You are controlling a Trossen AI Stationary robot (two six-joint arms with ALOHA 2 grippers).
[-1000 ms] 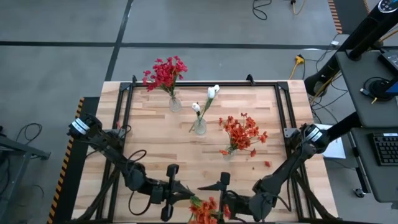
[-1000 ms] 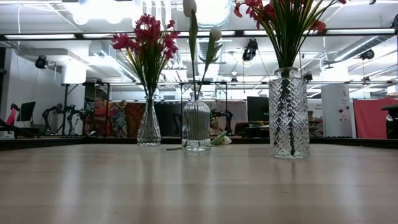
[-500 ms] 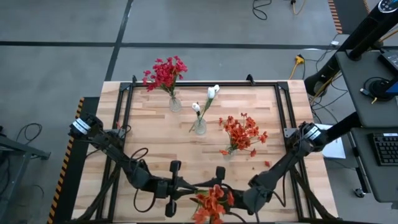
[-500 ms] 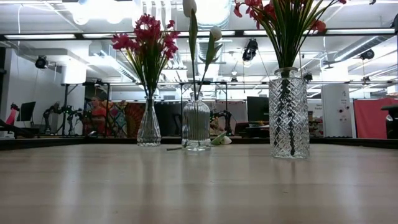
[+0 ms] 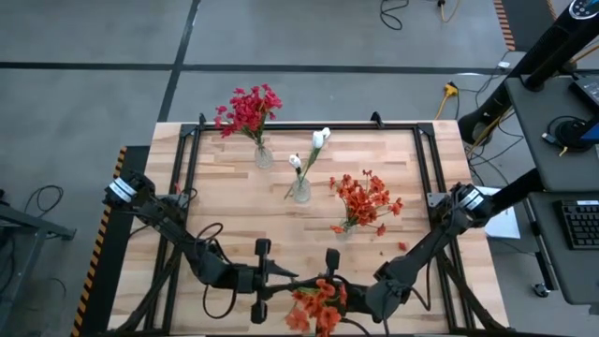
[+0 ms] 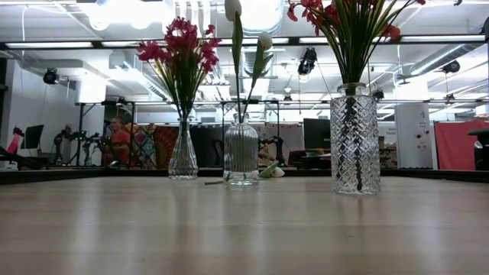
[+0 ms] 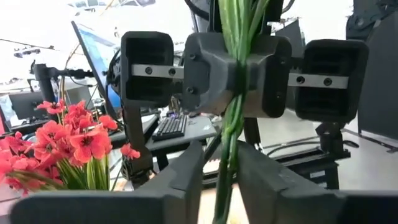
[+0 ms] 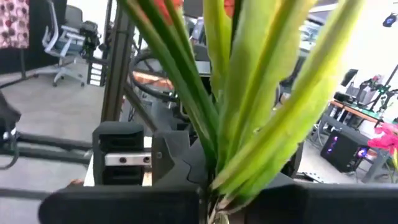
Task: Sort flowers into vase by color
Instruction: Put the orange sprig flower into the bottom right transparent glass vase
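With our right gripper (image 7: 236, 78) clenched on the orange flower stalks (image 7: 231, 124) and our left gripper (image 7: 217, 180) released, a weak pinch could drop them.

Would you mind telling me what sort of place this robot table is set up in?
Probably a robotics lab or workshop: a bare concrete floor with cables around the wooden table, and monitors and equipment stands in the room behind.
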